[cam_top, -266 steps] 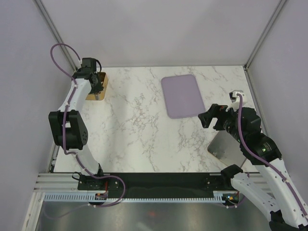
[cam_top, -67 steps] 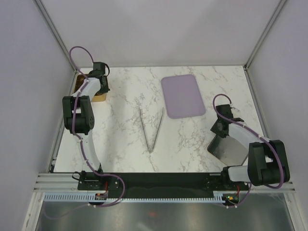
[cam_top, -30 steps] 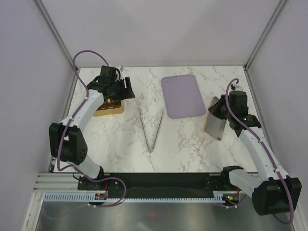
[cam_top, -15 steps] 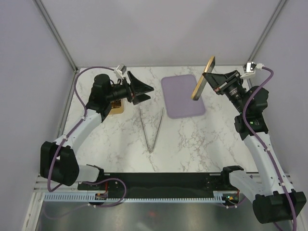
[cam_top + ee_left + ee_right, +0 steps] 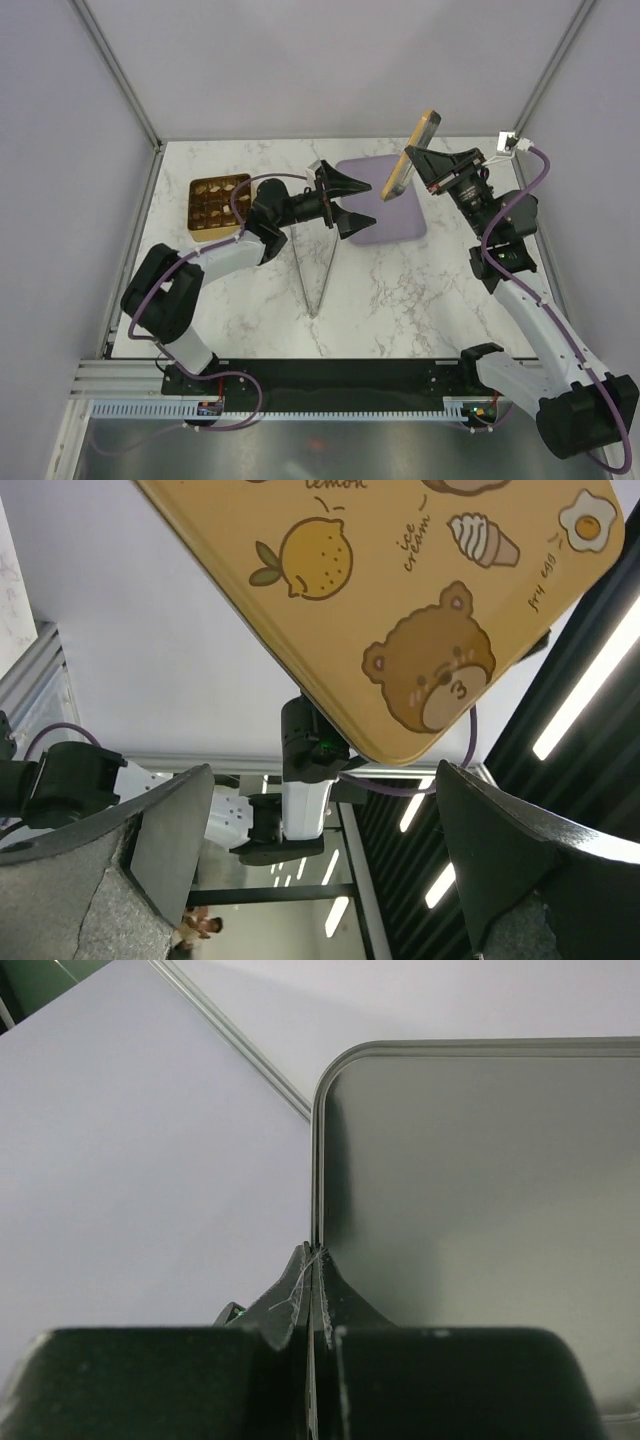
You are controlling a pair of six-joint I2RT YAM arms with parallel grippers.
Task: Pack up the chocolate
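The square golden-brown box (image 5: 219,205) stands open at the back left. Tiny dark and pale chocolate pieces (image 5: 222,204) sit in its compartments, too small to tell apart. My right gripper (image 5: 420,158) is shut on the rim of the bear-printed lid (image 5: 412,153) and holds it tilted in the air over the lilac tray (image 5: 385,205). In the right wrist view the gripper (image 5: 313,1260) pinches the lid's edge, grey inside (image 5: 480,1210) showing. My left gripper (image 5: 352,203) hangs open and empty, pointing right at the lid. The left wrist view shows the lid's printed face (image 5: 400,600) beyond the gripper (image 5: 320,860).
Metal tongs (image 5: 318,265) lie in a V on the marble table (image 5: 250,300), below the left gripper. Purple walls close in the table on three sides. The right arm's wrist (image 5: 305,780) shows behind the lid in the left wrist view.
The left arm has swung off the box toward the table's middle and its jaws have opened wide. The right arm has lifted the lid from the table's right side high above the tray.
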